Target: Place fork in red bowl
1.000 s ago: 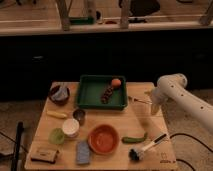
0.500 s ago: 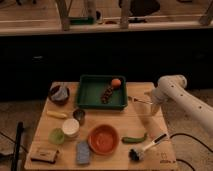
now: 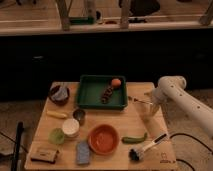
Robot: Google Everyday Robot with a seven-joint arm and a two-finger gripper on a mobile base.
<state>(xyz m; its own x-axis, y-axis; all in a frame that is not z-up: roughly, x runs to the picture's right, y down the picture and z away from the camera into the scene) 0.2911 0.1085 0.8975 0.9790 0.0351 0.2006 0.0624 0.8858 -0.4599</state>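
The fork [image 3: 136, 100] is a slim silvery piece lying just right of the green tray, pointing left. My gripper [image 3: 149, 103] hangs from the white arm [image 3: 172, 90] that reaches in from the right, and it is at the fork's right end. Whether it is touching the fork is unclear. The red bowl [image 3: 103, 138] sits near the table's front middle, with a plain inside, well to the front left of the gripper.
A green tray [image 3: 90, 95] at the back holds an orange [image 3: 116, 82] and a dark item [image 3: 106, 94]. A dark brown bowl [image 3: 59, 93], metal cup [image 3: 78, 116], white cup [image 3: 70, 127], green cup [image 3: 56, 135], blue sponge [image 3: 83, 152], green pepper [image 3: 134, 139] and brush [image 3: 145, 148] lie around.
The arm has barely moved. The fork and other objects have not visibly moved.
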